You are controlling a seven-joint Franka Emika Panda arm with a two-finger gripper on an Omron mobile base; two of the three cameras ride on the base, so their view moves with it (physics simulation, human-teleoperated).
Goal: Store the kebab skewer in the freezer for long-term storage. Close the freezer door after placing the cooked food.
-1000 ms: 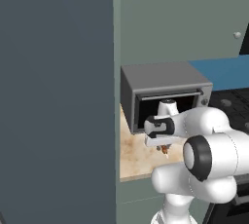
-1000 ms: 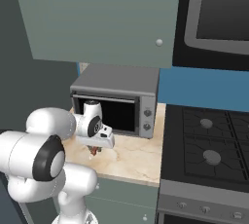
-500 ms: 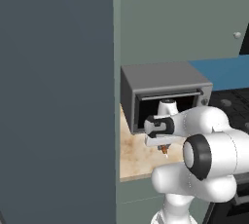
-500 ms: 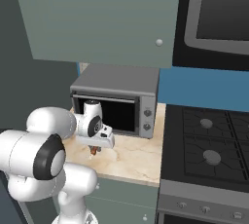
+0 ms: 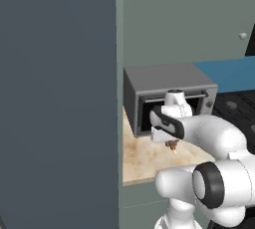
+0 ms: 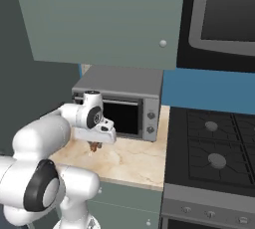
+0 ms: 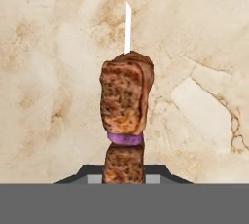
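A: What is the gripper doing?

B: Its jaws are pressed in on the kebab skewer. In the hand view the two dark finger tips sit low on either side of a browned chunk, with a thin purple slice above it, a bigger browned chunk above that, and the pale stick poking out past the top.

A: And where is that in the room?

B: Over the marble counter, just in front of the microwave. From the right base view the gripper points down, and a little reddish-brown food shows under it — close to the stone, though I cannot tell whether it touches. The left base view gives the same: the hand low before the microwave's black window, the skewer a small brown bit beneath it.

A: What lies around that?

B: A pale green wall cabinet hangs above the microwave, with a small round knob near its lower right corner. To the right of the counter is a black stovetop with round burners, a blue wall strip behind it. On the left of the left base view stands a tall dark slate-grey panel — the fridge side, flat and shut, well apart from the gripper.
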